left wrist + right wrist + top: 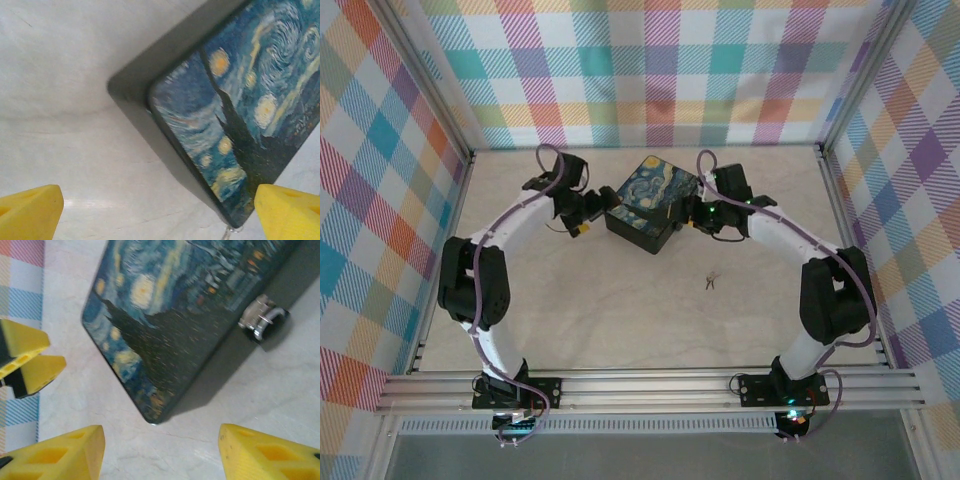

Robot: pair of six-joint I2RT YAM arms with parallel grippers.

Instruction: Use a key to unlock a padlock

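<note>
Flanking arrangement: the left end effector [585, 227] and the right end effector [693, 215] stand at opposite sides of the tin [650, 205], each close beside it.
Left end effector: released; its yellow fingers [30, 210] stand wide apart over bare counter [75, 75], with nothing between them.
Right end effector: released; its two yellow fingers [65, 452] are spread, and nothing but counter lies between them.
Tin: a dark rectangular box with a blue-and-yellow swirl print on its lid. In the left wrist view it lies ahead and to the right of the left end effector, one corner close to the finger at the right of that view. In the right wrist view a lid corner points back toward the gap of the right end effector, just ahead of the fingertips.
Padlock [261, 320]: a small silvery piece on the tin's dark side wall, ahead and to the right of the right end effector, beyond its fingertips and apart from them.
Key [710, 282]: a tiny pale item lying on the counter, on the arm-base side of the right end effector and well apart from both end effectors; its detail is too small to tell.
</note>
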